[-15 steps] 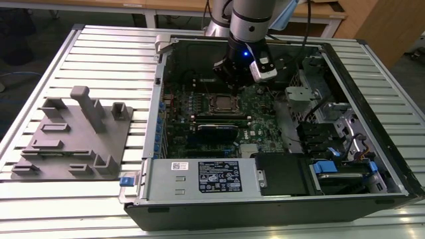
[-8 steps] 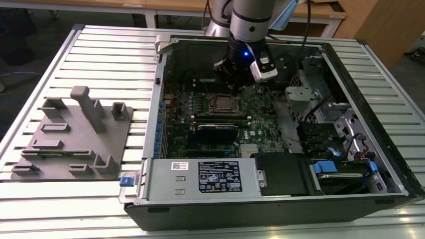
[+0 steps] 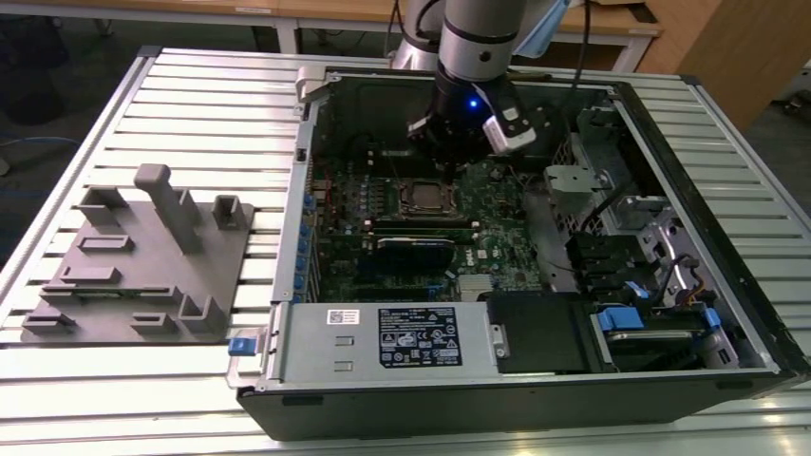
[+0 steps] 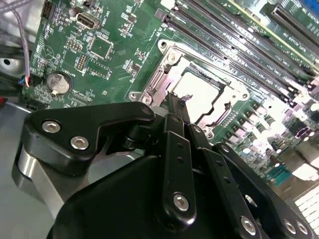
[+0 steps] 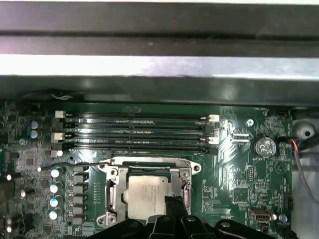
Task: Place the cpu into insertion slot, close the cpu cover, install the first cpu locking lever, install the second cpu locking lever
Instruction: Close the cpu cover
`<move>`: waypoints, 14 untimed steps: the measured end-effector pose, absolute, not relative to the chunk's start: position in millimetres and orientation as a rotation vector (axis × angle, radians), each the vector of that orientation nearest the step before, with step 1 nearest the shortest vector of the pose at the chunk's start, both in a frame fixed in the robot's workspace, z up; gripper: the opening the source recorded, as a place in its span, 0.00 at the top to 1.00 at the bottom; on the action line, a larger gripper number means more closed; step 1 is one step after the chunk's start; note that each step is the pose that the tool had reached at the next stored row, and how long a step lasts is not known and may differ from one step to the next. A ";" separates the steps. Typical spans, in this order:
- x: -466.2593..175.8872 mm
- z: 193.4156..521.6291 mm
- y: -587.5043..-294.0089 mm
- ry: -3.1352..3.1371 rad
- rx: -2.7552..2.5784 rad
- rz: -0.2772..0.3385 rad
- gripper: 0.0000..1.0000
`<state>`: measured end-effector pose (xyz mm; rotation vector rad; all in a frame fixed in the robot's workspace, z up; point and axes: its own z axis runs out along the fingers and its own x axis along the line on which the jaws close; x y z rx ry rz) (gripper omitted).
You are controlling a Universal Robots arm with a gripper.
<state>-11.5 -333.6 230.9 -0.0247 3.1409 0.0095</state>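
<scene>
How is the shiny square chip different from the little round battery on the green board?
The cpu is square; the battery is round. The cpu is bigger than the battery. The cpu cover frames the cpu, not the battery. Both are silvery and sit on the green board.

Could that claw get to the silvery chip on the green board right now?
Likely yes: the claw is right at the edge of the cpu, with nothing lying between them.

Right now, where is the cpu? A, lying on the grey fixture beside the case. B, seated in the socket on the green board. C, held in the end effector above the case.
B: in the first wrist view the cpu lies flat, framed by the cpu cover.
</scene>
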 end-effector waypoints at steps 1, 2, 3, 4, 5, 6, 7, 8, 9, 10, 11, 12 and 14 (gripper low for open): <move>-11.5 230.6 -333.6 3.141 -0.039 0.010 0.90; -11.5 229.9 -333.8 3.140 -0.064 0.009 0.90; -11.5 229.2 -334.0 3.139 -0.103 0.009 0.90; -11.6 228.9 -334.2 3.137 -0.119 0.009 0.90; -12.1 228.6 -334.5 3.137 -0.126 0.009 0.90; -13.1 228.2 -334.7 3.137 -0.127 0.009 0.90; -13.9 227.7 -334.8 3.137 -0.127 0.009 0.90; -14.7 227.2 -334.9 3.137 -0.127 0.009 0.90; -15.4 226.7 -335.0 3.137 -0.127 0.009 0.90; -15.9 226.0 -335.0 3.137 -0.127 0.009 0.90; -16.3 225.3 -335.1 3.137 -0.127 0.009 0.90; -16.9 224.5 -335.1 3.137 -0.126 0.009 0.90; -18.0 223.1 -335.2 3.137 -0.126 0.009 0.90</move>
